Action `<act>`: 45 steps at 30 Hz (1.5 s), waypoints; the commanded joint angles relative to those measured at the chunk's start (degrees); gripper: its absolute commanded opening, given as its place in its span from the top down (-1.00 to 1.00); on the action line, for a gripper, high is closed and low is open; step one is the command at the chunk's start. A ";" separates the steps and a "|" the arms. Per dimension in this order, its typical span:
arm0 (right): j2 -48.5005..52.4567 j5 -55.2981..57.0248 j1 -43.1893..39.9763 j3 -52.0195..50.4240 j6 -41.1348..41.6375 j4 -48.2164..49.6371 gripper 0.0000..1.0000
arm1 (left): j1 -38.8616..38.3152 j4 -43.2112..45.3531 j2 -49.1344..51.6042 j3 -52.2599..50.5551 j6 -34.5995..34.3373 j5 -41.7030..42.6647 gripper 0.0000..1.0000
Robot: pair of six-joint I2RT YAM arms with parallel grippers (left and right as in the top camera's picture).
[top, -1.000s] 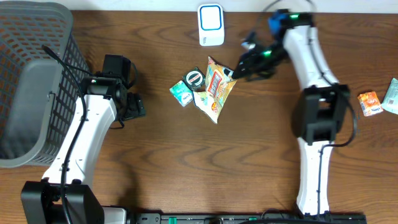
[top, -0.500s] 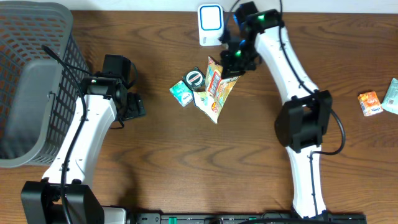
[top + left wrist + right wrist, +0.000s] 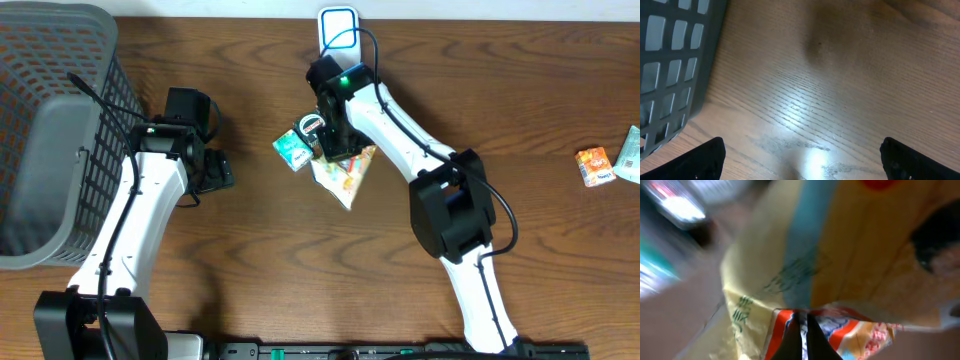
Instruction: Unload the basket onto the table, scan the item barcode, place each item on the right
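left end effector [image 3: 812,160] spread | right end effector [image 3: 802,335] pressed together, snack packet [image 3: 840,245] blurred | arm [image 3: 400,135] hides grasp overhead

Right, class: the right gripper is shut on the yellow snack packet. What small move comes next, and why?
Probably a short lift: the right gripper is shut on the yellow snack packet, which lies beside a green packet, and the white scanner stands beyond them.

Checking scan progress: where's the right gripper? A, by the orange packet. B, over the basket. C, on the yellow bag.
C: the right gripper is closed on the yellow bag, whose print fills its wrist view.
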 commanded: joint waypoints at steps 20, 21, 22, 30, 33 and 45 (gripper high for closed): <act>-12.02 -0.02 -0.42 -4.92 -3.63 -15.39 0.98 | 0.20 -0.15 -0.02 -0.24 -0.76 -1.16 -0.96; -12.02 0.02 -0.15 -6.05 -3.61 -14.97 0.98 | 0.20 -0.15 -0.02 -0.24 -0.74 -1.16 -0.96; -12.02 0.00 0.09 -7.48 -3.61 -14.05 0.98 | 0.20 -0.17 0.00 -0.24 -0.76 -1.16 -0.96; -12.02 -9.27 1.55 -24.61 -0.26 1.53 0.98 | 0.20 -0.15 0.00 -0.24 -0.76 -1.16 -0.95; -12.04 -13.40 2.05 -25.88 -0.59 2.71 0.98 | 0.20 -0.17 0.00 -0.24 -0.74 -1.16 -0.96; -16.68 1.53 -0.59 -12.83 -1.14 -7.56 0.98 | 0.20 -0.17 0.00 -0.24 -0.74 -1.16 -0.96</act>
